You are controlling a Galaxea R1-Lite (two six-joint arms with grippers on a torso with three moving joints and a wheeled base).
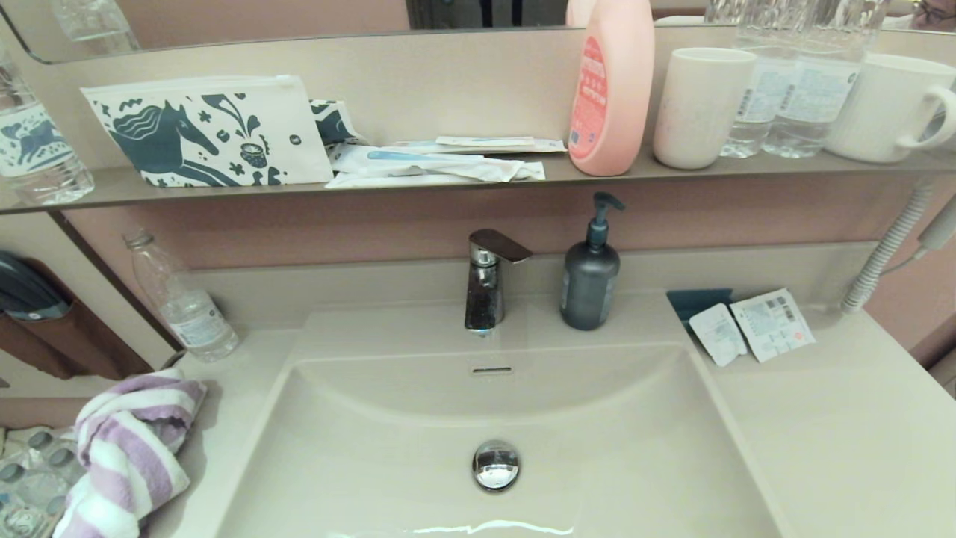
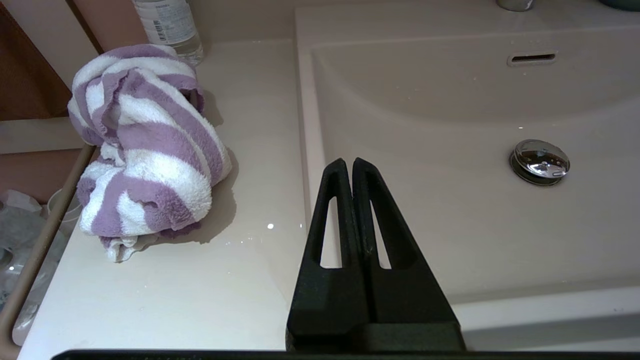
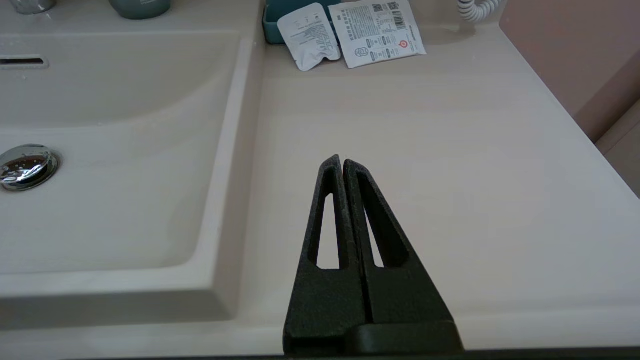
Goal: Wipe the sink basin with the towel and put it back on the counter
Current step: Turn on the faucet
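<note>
1. The towel [image 1: 123,456], bunched up, is seen lying on the tabletop [image 1: 821,433] at the left of the sink basin [image 1: 418,478], near a clear bottle [image 1: 183,299].
2. The left gripper [image 2: 352,162] is held above the basin's left rim; fingers pressed together, nothing gripped, apart from the towel.
3. The right gripper [image 3: 341,160] is held over bare tabletop right of the basin; fingers clenched, empty.
4. Two sachets [image 1: 750,326] are seen at the back right.

towel [image 1: 127,456]: lower end cut by head view's edge | sink basin [image 1: 418,478]: front rim out of frame | sachets [image 1: 750,326]: print too small to read
</note>
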